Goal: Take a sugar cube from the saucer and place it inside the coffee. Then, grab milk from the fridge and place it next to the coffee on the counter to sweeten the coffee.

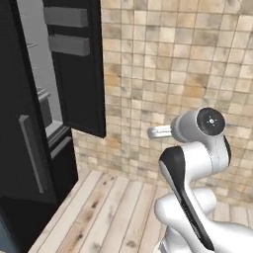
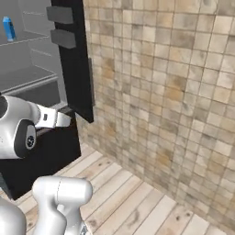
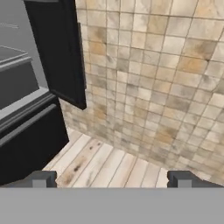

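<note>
The fridge (image 1: pixel 29 163) stands open at the left, black outside and grey inside, its shelves (image 2: pixel 27 78) bare in the lower part. High on a shelf at the back stands the blue milk carton (image 2: pixel 8 28). The open door (image 1: pixel 79 64) carries grey bins and juts toward the wall. My gripper (image 3: pixel 112 180) is open with its fingertips (image 3: pixel 41 179) far apart and nothing between them. It points at the wall to the right of the fridge (image 3: pixel 26 87), well away from the milk. The sugar cube, saucer, coffee and counter are out of view.
A tan tiled wall (image 1: pixel 188 74) runs right of the fridge door. A pale wooden plank floor (image 3: pixel 109 166) lies below. The door's lower edge (image 2: pixel 85 117) hangs well ahead of my forearm (image 2: pixel 53 118).
</note>
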### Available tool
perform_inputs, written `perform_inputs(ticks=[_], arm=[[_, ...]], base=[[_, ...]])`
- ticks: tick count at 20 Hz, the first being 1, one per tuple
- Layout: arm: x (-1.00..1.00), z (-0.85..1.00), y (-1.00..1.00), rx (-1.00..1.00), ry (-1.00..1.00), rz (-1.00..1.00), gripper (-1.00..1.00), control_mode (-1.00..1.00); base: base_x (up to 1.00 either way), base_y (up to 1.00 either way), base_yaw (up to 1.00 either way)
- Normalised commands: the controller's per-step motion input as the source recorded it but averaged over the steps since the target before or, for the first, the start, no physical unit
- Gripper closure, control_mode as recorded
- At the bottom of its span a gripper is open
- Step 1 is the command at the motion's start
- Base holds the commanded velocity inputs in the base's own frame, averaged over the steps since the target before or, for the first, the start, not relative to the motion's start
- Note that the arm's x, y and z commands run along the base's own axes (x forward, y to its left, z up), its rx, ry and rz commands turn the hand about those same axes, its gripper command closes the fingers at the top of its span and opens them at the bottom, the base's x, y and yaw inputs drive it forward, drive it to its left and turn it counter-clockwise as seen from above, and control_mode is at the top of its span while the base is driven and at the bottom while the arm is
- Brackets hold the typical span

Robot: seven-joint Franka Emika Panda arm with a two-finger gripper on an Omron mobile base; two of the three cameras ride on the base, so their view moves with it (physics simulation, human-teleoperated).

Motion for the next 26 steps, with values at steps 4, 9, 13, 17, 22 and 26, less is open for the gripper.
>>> perform_inputs(ticks=[4, 9, 13, 17, 22, 26], arm=[[0.00, 0.00, 0.00, 0.00, 0.00, 0.00, -1.00, 1.00], [0.00, 0.00, 0.00, 0.00, 0.00, 0.00, -1.00, 1.00], [0.00, 0.00, 0.00, 0.00, 0.00, 0.00, -1.00, 1.00], [0.00, 0.00, 0.00, 0.00, 0.00, 0.00, -1.00, 1.00], [0.00, 0.00, 0.00, 0.00, 0.00, 0.00, -1.00, 1.00], [0.00, 0.00, 0.00, 0.00, 0.00, 0.00, -1.00, 1.00]], base=[[0.48, -0.72, 0.69], [0.74, -0.90, 0.54], [0.60, -0.52, 0.58], [0.48, -0.45, 0.63], [0.60, -0.11, 0.46], [0.79, -0.01, 0.29]])
